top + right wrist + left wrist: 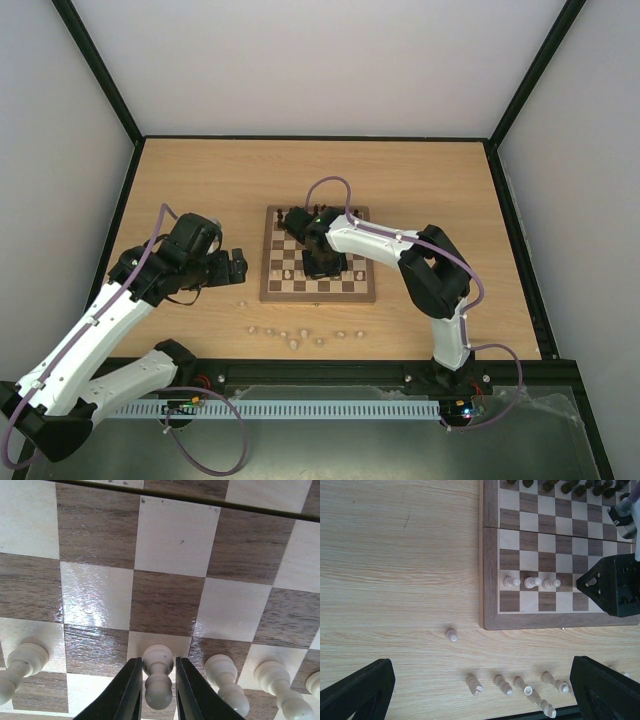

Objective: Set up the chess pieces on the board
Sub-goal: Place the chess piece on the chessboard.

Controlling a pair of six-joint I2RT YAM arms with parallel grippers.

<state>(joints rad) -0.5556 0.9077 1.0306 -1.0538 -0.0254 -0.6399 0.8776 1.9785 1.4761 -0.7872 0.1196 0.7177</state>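
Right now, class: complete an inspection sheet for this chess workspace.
Surface: light-wood tabletop, no spills seen.
Job's things: chessboard; dark pieces along its far edge; pale pawns standing near its near edge; loose pale pieces on the table in front.
Clutter: nothing seen.
Grippers: left gripper open, hovering beside the board's left edge; right gripper flanks a standing pale pawn, contact unclear.
Cables: purple cables loop along both arms.
Surroundings: white walls, black frame.
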